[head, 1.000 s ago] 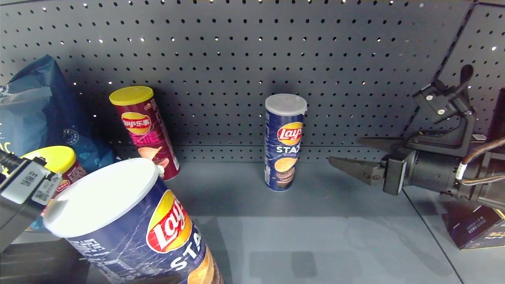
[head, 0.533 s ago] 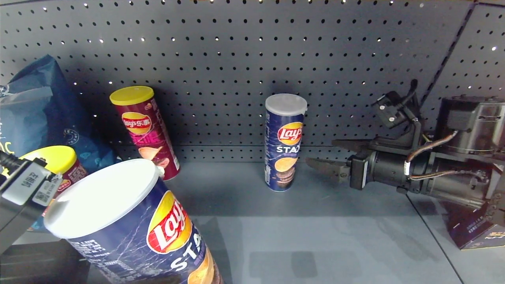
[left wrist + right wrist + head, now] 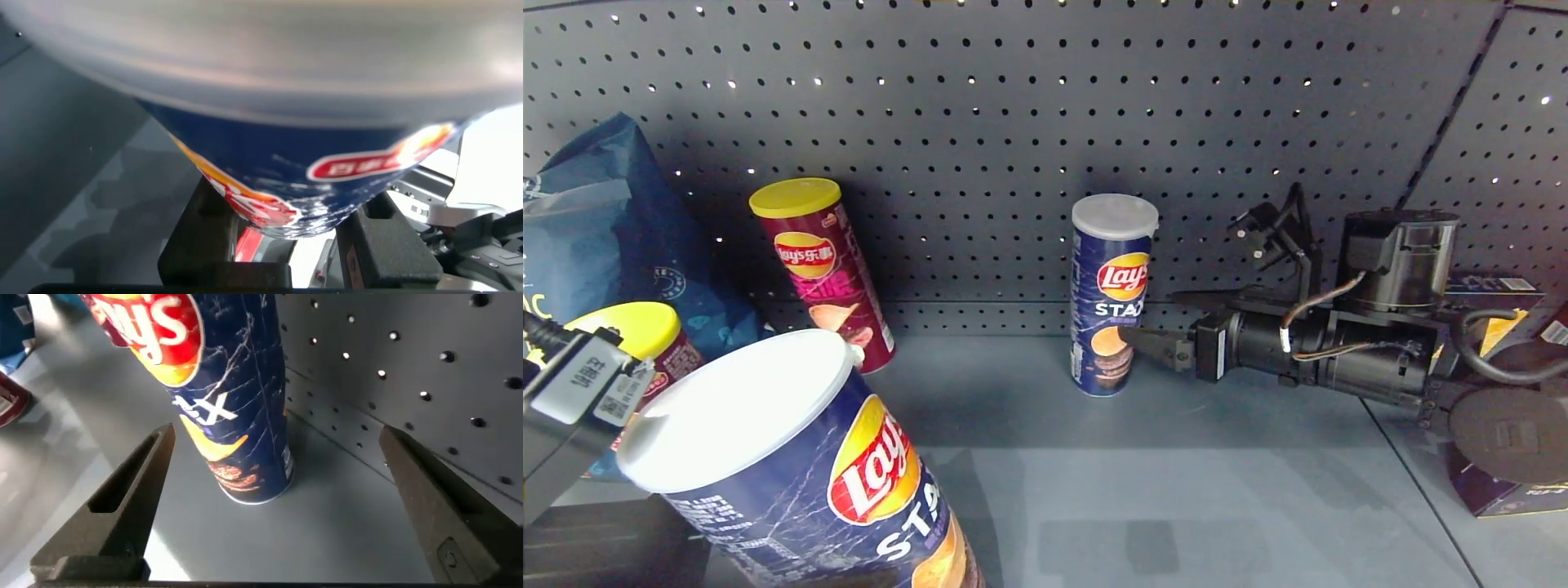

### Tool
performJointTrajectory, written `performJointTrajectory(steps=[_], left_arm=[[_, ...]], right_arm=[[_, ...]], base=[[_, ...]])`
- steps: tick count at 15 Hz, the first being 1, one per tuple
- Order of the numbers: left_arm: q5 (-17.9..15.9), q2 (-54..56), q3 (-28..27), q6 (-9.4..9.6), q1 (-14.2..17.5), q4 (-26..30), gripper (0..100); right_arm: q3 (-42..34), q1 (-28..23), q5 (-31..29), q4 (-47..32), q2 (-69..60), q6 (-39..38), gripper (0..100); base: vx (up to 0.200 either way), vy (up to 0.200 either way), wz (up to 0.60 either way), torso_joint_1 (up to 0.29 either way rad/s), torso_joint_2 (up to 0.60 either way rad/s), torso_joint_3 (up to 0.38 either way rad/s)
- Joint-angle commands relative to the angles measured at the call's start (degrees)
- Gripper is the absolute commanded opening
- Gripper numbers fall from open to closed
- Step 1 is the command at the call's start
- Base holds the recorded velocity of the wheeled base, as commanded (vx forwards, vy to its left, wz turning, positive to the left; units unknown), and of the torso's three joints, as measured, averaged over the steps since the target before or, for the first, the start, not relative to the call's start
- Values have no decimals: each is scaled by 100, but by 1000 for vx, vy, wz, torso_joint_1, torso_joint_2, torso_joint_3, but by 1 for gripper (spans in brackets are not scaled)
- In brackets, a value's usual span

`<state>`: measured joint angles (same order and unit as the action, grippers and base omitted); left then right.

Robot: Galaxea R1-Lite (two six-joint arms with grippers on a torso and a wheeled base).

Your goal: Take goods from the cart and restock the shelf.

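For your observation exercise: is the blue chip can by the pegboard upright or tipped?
Upright: the blue chip can stands on its base on the shelf, white lid uppermost.

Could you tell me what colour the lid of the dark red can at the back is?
The lid is yellow; the head view shows it best.

Black right gripper [image 3: 1148,317]; shelf can [image 3: 1112,294] at its tips is navy with white marbled streaks, red-and-yellow logo, pale grey lid. Held can [image 3: 800,474] in left gripper [image 3: 290,241] has the same navy pattern, white lid; beyond it maroon can [image 3: 821,273] with yellow lid, dark blue bag [image 3: 600,220], grey hole-dotted pegboard [image 3: 1013,122].
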<state>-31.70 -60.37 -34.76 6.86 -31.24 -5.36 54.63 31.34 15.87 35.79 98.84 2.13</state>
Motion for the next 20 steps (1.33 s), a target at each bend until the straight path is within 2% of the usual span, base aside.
performJointTrajectory(steps=[1, 20], left_arm=[[-3, -10, 21, -1, 4, 0, 0], [-12, -1, 65, -1, 4, 18, 0]], right_arm=[[39, 56, 4, 42, 118, 6, 100], [628, 197, -5, 288, 1085, 15, 100]], base=[[0, 0, 0, 0, 0, 0], [0, 0, 0, 0, 0, 0]])
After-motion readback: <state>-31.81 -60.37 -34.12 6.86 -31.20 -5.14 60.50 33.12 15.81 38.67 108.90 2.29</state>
